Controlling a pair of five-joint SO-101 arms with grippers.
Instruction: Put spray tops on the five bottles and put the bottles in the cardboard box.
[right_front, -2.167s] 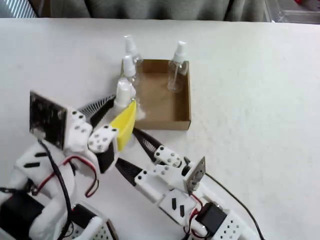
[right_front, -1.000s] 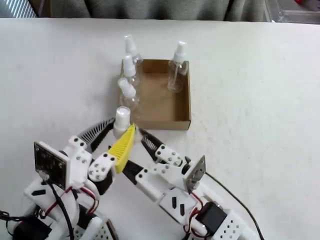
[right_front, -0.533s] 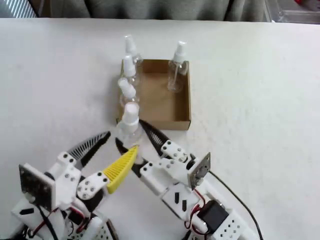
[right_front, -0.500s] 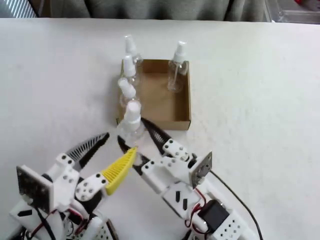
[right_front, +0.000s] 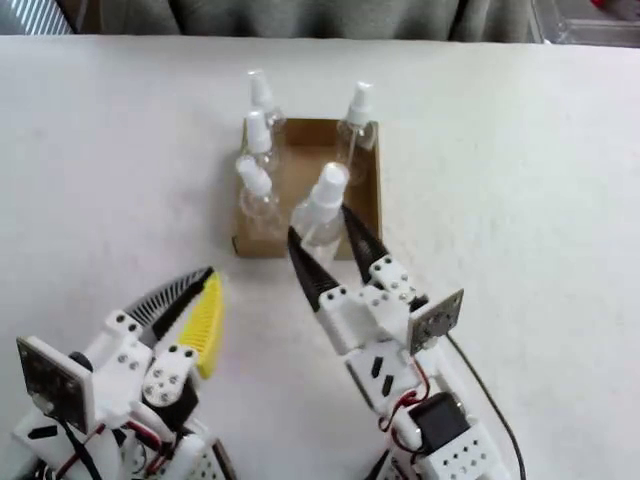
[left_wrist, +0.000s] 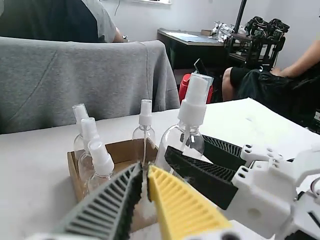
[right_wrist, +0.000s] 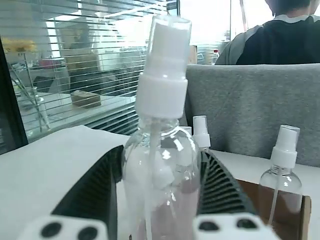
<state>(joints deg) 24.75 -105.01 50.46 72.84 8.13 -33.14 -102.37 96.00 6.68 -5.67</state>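
Handed over and carried forward, the fifth bottle (right_front: 322, 208) now stands upright, pinched in my right gripper (right_front: 320, 228) above the near edge of the cardboard box (right_front: 372, 190), free floor just ahead; my left gripper (right_front: 210, 275), pressed together, has drawn back

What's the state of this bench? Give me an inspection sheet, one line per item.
Surface: white table.
Job's things: box holds four bottles, upright with spray tops; fifth bottle, also topped, held at the box's near side.
Clutter: nothing seen.
Grippers: right gripper shut on the fifth bottle; left gripper shut, empty, nearer the table's front.
Cables: black cable trails from the right arm.
Surroundings: grey backrest behind the table; blinds.
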